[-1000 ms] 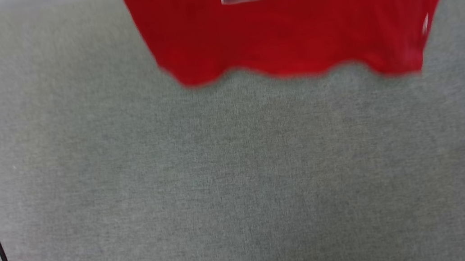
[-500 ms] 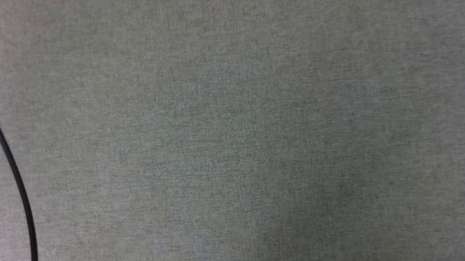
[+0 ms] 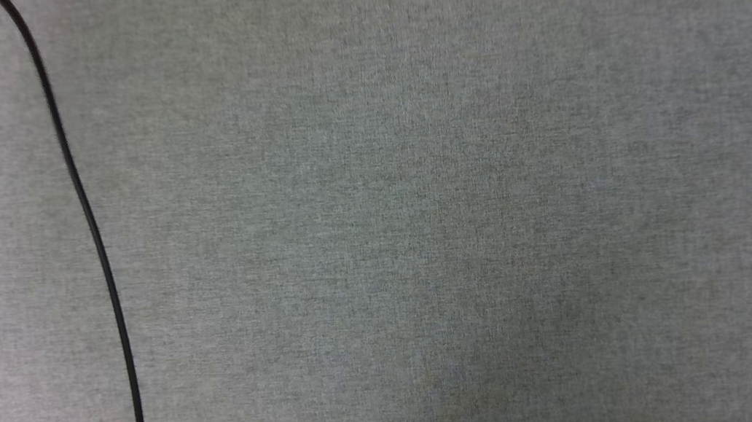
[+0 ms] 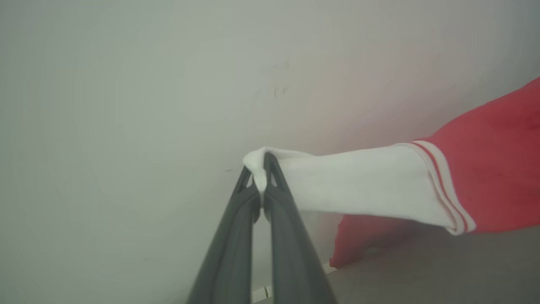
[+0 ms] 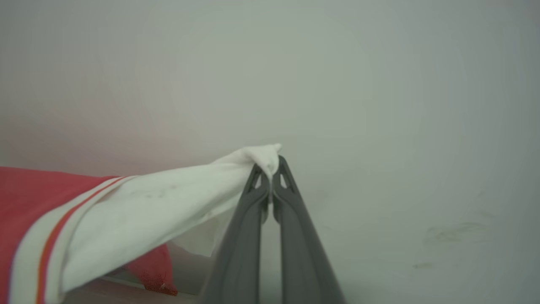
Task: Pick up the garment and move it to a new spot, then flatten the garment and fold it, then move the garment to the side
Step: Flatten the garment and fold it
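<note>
Grey woven cloth covers the table (image 3: 423, 234) across the head view, and none of its edges are in frame. A thin black cable (image 3: 91, 229) runs down the left part from top to bottom. Behind both arms stands a pale, plain wall (image 4: 126, 84) with a few faint scuffs.

The left fingers (image 4: 234, 240) rise from the bottom of their wrist view, pressed together, and pinch the bunched white end of one sleeve (image 4: 358, 185) at their tips. The sleeve stretches to the right, past a red-and-white stripe trim (image 4: 443, 190), into the red body of the garment (image 4: 498, 169), which the frame edge cuts off. The right fingers (image 5: 295, 245) stand the same way, closed on the end of the other sleeve (image 5: 168, 202), whose cloth runs off to the left.

The garment hangs spread between the two arms, lifted in front of the wall. In the left wrist view a red fold (image 4: 363, 240) drops toward the grey table at the lower right; whether it touches cannot be told. Both wrist views are hazy, and the garment's front is out of frame.
</note>
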Robot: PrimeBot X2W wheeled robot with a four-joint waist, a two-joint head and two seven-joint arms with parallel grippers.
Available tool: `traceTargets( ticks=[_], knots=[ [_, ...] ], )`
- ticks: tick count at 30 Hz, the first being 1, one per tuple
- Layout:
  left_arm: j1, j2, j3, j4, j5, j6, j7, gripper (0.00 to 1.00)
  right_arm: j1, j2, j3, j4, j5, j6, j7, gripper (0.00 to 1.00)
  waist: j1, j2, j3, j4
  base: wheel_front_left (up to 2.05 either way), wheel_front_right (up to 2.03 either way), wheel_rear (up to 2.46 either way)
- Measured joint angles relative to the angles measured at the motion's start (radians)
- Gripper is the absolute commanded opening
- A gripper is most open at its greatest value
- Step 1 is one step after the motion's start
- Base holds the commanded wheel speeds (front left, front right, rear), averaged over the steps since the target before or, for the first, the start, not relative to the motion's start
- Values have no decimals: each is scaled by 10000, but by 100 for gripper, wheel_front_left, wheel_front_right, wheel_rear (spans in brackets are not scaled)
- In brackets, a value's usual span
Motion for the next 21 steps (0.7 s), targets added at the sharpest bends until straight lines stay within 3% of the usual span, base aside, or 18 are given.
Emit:
traceTargets(
  ticks=[11, 21],
  knots=[
    [4057, 29, -500, -161, -965, 36, -395, 0, 3566, -167, 840, 686, 1074, 0, 219, 0, -2, 0, -1623, -64, 0, 0, 0],
    [7665, 560, -767, -1812, -1858, 815, 537, 0, 6755, -694, 1338, 86, 2709, 2, 1264, 0, -5, 0, -3234, -163, 0, 0, 0]
  ],
)
